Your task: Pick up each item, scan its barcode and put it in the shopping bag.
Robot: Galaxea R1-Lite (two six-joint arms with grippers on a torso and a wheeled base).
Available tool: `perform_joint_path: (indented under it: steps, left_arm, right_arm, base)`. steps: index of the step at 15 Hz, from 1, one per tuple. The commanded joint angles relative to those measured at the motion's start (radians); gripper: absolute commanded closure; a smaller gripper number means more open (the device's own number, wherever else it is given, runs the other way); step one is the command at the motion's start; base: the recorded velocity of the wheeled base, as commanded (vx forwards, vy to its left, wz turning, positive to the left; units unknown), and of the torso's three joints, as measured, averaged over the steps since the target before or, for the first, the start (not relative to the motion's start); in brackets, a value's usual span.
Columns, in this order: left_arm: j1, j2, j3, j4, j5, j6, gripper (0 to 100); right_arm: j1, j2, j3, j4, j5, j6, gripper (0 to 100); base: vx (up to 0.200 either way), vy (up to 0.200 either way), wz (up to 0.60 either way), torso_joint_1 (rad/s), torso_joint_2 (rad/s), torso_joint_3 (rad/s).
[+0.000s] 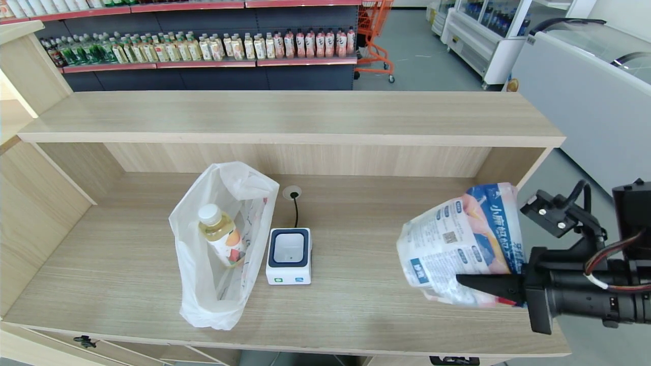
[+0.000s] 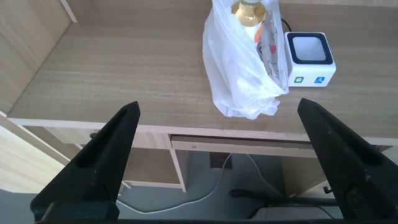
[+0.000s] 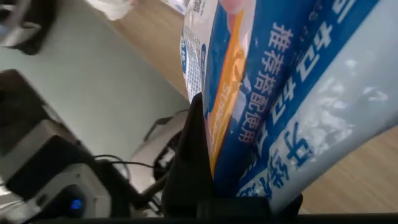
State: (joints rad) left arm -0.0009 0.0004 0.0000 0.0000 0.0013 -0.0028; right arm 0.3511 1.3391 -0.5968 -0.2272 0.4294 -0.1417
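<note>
The right claw (image 1: 480, 284) is closed on the lower edge of a blue-and-white printed plastic pouch (image 1: 457, 239), held over the light wooden tabletop (image 1: 356, 305) at the lower right of the head frame. The left claw (image 2: 217, 109) stands wide open, gripping nothing. Left of centre, a translucent white plastic shopping bag (image 1: 198, 290) contains a tilted white-capped bottle of yellow drink (image 1: 219, 235). A white square barcode scanner (image 1: 288, 254) sits just beside the bag, toward frame centre.
</note>
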Motion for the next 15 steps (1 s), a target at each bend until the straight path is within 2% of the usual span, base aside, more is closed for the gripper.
perform_joint_path:
  steps: [1, 4, 8, 11, 15]
  left_arm:
    - [-0.001, 0.0, 0.0, 0.0, 0.0, 0.0, 0]
    - [-0.001, 0.0, 0.0, 0.0, 0.0, 0.0, 0]
    - [-0.001, 0.0, 0.0, 0.0, 0.0, 0.0, 0]
    - [0.001, 0.0, 0.0, 0.0, 0.0, 0.004, 0]
    - [-0.001, 0.0, 0.0, 0.0, 0.0, 0.012, 0]
  right_arm:
    - [-0.127, -0.048, 0.034, -0.004, -0.143, -0.179, 100]
    - [-0.202, -0.107, 0.078, -0.004, -0.184, -0.377, 100]
    - [-0.218, -0.183, 0.092, -0.003, -0.27, -0.552, 100]
    - [-0.21, -0.236, 0.124, 0.0, -0.317, -0.59, 100]
    - [-0.202, -0.259, 0.132, 0.002, -0.317, -0.581, 100]
  base:
    - [0.0, 0.0, 0.0, 0.0, 0.0, 0.0]
    - [0.0, 0.0, 0.0, 0.0, 0.0, 0.0]
    - [0.0, 0.0, 0.0, 0.0, 0.0, 0.0]
    - [0.0, 0.0, 0.0, 0.0, 0.0, 0.0]
    - [0.0, 0.0, 0.0, 0.0, 0.0, 0.0]
